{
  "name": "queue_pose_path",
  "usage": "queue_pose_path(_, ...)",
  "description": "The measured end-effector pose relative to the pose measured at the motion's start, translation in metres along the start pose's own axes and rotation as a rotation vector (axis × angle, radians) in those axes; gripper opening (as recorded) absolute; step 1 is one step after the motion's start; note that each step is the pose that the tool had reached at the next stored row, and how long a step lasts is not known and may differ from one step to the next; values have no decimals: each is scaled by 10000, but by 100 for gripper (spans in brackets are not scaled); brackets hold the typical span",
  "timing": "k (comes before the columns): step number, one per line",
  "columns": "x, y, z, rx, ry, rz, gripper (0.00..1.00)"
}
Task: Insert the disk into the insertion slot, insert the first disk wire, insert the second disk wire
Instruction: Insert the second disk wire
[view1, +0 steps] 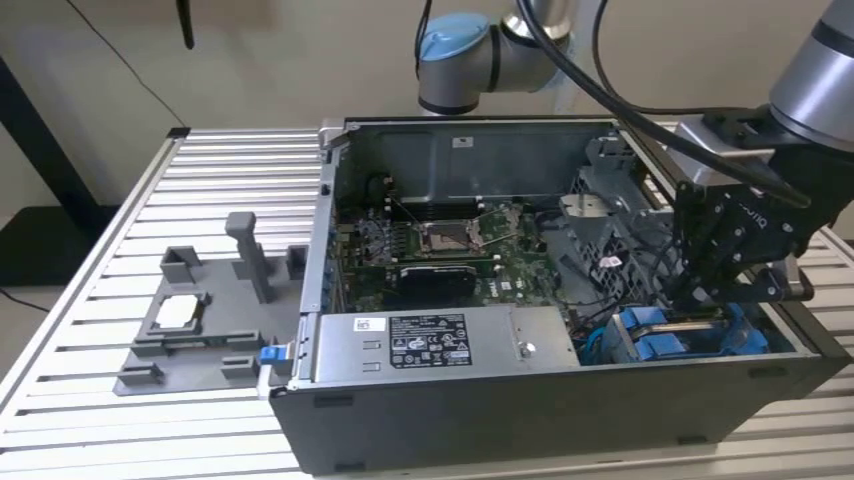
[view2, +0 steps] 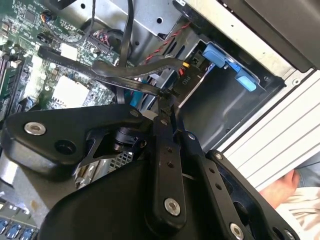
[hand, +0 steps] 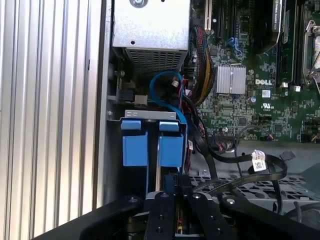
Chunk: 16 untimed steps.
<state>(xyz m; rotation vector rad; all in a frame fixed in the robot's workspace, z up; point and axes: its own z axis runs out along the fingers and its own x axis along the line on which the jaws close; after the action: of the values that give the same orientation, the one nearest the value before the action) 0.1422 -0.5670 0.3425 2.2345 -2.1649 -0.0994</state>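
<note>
The insertion slot, a dark metal bay with bright blue tabs, sits in the open computer case's front corner on the exterior view's right. My gripper reaches down into the case just above that bay. In both wrist views its fingers are pressed together on the black connector of a flat black disk wire, right at the bay. The wire trails back over the motherboard. I cannot make out the disk among the blue tabs.
A silver box with a white label lies along the case's front next to the bay. Bundled cables crowd the space between them. A grey fixture stands on the slatted table. A person's hand rests outside the case.
</note>
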Motion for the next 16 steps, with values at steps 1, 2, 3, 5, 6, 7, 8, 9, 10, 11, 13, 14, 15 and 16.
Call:
queue_pose_path(1,0,-1,0,1,-16,-2,16)
queue_pose_path(2,0,-2,2,1,-24,-2,16)
queue_pose_path(3,0,-2,3,1,-27,-3,16)
queue_pose_path(5,0,-5,8,1,-27,-3,16)
queue_pose_path(6,0,-5,10,1,-27,-3,16)
queue_pose_path(7,2,-6,12,1,-27,-2,16)
queue_pose_path(8,2,-7,15,0,-27,-3,16)
queue_pose_path(9,2,-9,19,0,-29,-3,16)
queue_pose_path(10,3,-10,26,0,-30,-3,16)
queue_pose_path(11,3,-12,32,0,-29,-3,16)
queue_pose_path(13,6,-14,48,0,-28,-2,16)
queue_pose_path(14,7,-15,55,0,-23,-2,16)
queue_pose_path(15,8,-15,60,0,-21,-2,16)
queue_pose_path(16,8,-15,60,0,-20,-2,16)
